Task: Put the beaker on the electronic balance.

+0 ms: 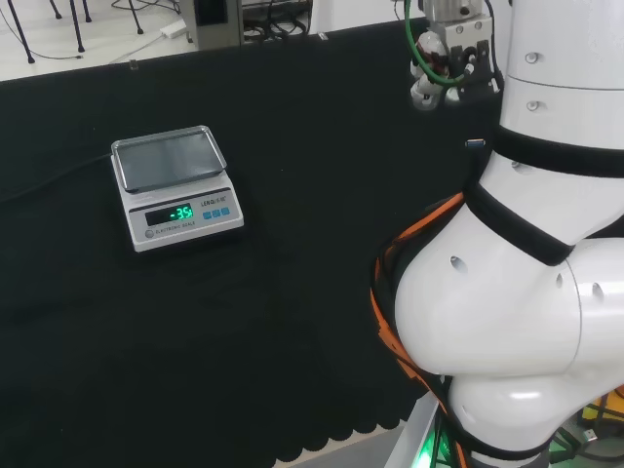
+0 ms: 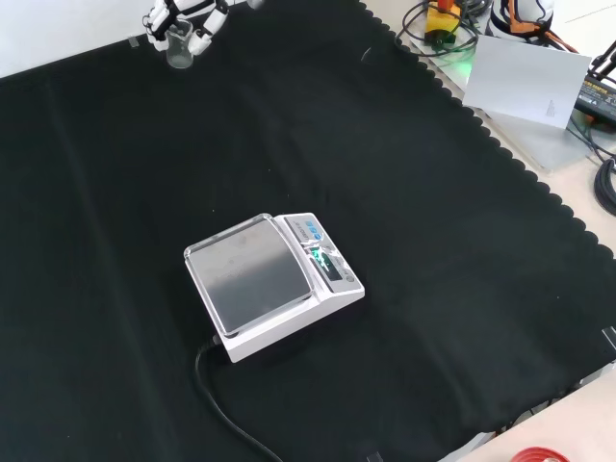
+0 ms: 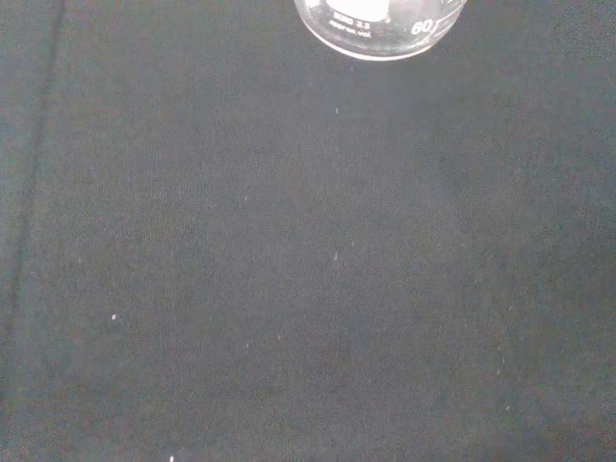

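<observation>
Because the small clear glass beaker is thin-walled, it will likely handle as light, rigid, smooth and breakable: it could slip between hard fingers and would not forgive a knock against the balance's metal pan. In the front view it sits at about eleven o'clock from the centre of the black-cloth tabletop, right at the far edge, with the black and white hand closed around it; the white fingers curl round its upper wall on both sides, so the hand is grasping the beaker. Whether its base rests on the cloth or is just clear of it I cannot tell. The wrist view shows the beaker's rounded lower wall with printed graduations above bare cloth. In the head view the hand hangs at about one o'clock, beside the arm's big white links.

The white electronic balance with a square steel pan stands near the middle of the cloth in the front view, well apart from the beaker, at about five o'clock from the hand, its cord trailing off toward six o'clock. Its pan is bare. A hold across the straight side wall below the rim, on opposite sides, looks the safest place, keeping the beaker upright for the carry.
</observation>
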`<move>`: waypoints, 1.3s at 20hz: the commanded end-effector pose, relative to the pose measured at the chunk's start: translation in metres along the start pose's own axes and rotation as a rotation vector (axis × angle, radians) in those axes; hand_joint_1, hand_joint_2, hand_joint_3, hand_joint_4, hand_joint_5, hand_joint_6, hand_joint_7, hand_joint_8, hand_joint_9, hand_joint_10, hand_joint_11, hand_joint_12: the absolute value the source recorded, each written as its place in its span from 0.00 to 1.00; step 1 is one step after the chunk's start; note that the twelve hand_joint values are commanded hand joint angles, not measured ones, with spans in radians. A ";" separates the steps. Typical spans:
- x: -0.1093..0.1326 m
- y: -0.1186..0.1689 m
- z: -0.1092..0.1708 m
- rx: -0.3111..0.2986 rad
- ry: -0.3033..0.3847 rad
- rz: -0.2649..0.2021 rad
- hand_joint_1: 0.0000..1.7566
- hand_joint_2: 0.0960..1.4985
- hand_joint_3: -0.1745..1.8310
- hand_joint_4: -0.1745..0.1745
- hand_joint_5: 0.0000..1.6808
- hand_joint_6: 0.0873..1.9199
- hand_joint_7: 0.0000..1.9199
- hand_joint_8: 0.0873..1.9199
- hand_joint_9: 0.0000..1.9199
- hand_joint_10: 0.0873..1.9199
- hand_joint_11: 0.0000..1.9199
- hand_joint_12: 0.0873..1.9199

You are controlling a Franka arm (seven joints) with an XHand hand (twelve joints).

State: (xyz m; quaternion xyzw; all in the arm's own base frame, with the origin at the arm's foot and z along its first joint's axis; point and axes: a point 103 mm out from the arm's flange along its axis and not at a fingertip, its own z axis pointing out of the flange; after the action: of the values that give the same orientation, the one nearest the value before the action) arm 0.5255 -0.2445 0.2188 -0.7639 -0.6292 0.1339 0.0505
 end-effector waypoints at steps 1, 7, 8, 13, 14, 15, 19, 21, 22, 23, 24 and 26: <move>-0.003 0.000 -0.004 -0.003 0.012 0.019 0.61 0.86 0.00 0.12 0.38 0.49 0.28 0.40 0.44 0.36 0.39 0.60; 0.005 0.001 -0.008 0.003 -0.003 -0.002 0.61 0.86 0.00 0.12 0.39 0.49 0.28 0.40 0.45 0.36 0.39 0.60; 0.008 0.001 -0.009 0.008 -0.013 -0.013 0.61 0.86 0.00 0.11 0.39 0.49 0.28 0.40 0.45 0.36 0.39 0.60; 0.023 0.002 -0.019 0.037 -0.008 -0.068 0.61 0.84 0.06 0.05 0.43 0.69 0.29 0.41 0.45 0.37 0.41 0.60; 0.025 0.003 -0.021 0.047 -0.005 -0.077 0.61 0.84 0.06 0.05 0.43 0.70 0.29 0.41 0.45 0.37 0.41 0.60; 0.026 0.004 -0.022 0.053 -0.005 -0.082 0.61 0.84 0.06 0.05 0.43 0.70 0.29 0.41 0.45 0.37 0.41 0.60; 0.025 0.003 -0.020 0.062 -0.036 -0.120 0.61 0.84 0.07 0.05 0.43 0.70 0.30 0.42 0.45 0.38 0.41 0.60; 0.025 0.003 -0.021 0.070 -0.034 -0.139 0.61 0.84 0.07 0.05 0.43 0.70 0.30 0.42 0.46 0.38 0.41 0.60; 0.039 0.009 -0.029 0.083 -0.046 -0.138 0.61 0.84 0.07 0.05 0.43 0.70 0.30 0.42 0.46 0.38 0.41 0.60; 0.044 0.012 -0.032 0.089 -0.055 -0.141 0.61 0.84 0.07 0.05 0.43 0.70 0.30 0.42 0.46 0.38 0.41 0.60; 0.050 0.014 -0.036 0.095 -0.071 -0.152 0.61 0.83 0.07 0.06 0.43 0.70 0.30 0.42 0.46 0.38 0.41 0.60; 0.067 0.021 -0.038 0.094 -0.105 -0.175 0.61 0.83 0.07 0.06 0.44 0.70 0.31 0.42 0.46 0.38 0.41 0.60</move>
State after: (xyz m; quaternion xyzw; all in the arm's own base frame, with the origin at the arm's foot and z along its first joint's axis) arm 0.5397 -0.2139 0.2329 -0.7195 -0.6694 0.1683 0.0767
